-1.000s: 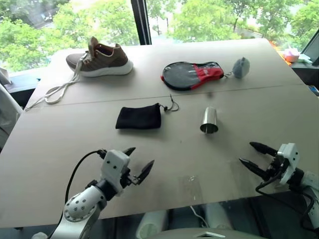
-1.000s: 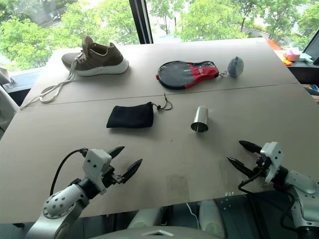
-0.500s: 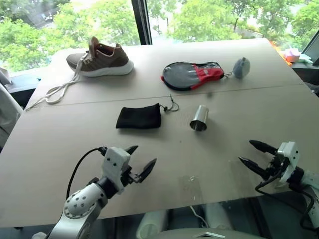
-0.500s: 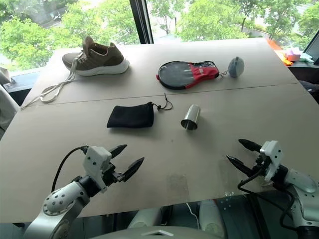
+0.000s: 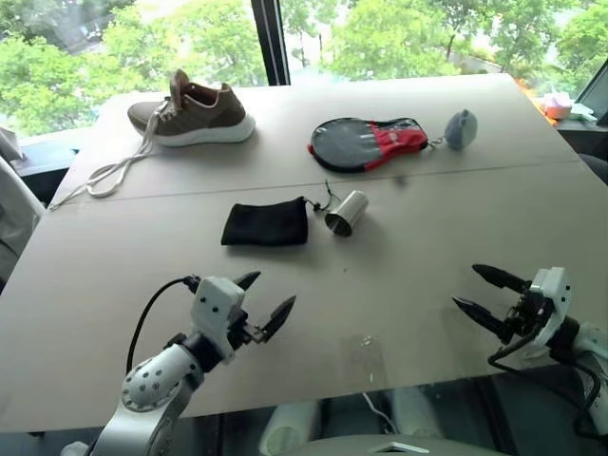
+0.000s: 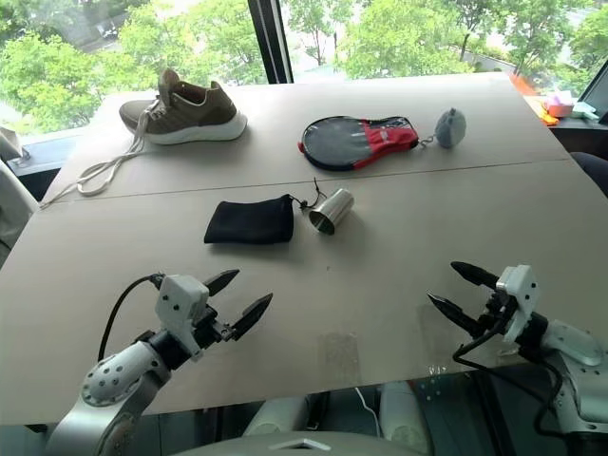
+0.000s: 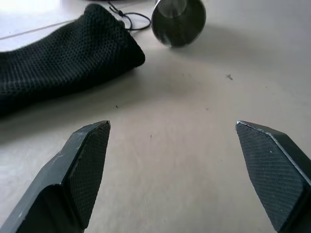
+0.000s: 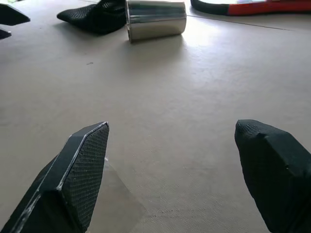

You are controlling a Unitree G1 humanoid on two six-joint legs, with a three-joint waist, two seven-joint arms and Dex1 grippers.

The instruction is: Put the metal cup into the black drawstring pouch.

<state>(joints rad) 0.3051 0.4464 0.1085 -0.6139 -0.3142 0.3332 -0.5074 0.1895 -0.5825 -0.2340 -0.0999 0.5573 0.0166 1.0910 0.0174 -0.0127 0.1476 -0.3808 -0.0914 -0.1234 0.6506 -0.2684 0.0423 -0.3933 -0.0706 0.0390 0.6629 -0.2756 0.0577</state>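
Observation:
The metal cup (image 5: 346, 212) lies on its side mid-table, its open mouth facing me, right beside the cord end of the black drawstring pouch (image 5: 265, 225). The pouch lies flat, with its mouth and drawstring toward the cup. My left gripper (image 5: 275, 289) hovers open over the near left of the table, well short of the pouch. In the left wrist view the cup (image 7: 178, 19) and pouch (image 7: 63, 58) lie ahead of the spread fingers. My right gripper (image 5: 465, 286) stands open at the near right, empty, with the cup (image 8: 155, 19) far ahead of it.
A brown sneaker (image 5: 193, 114) with loose laces sits at the far left. A black-and-red paddle-shaped case (image 5: 369, 142) and a grey fuzzy ball (image 5: 460, 128) lie at the back. The table's front edge runs just under both grippers.
The metal cup has rolled leftward across the table, ending beside the pouch's drawstring. Both grippers stay open, with the left one lifted slightly.

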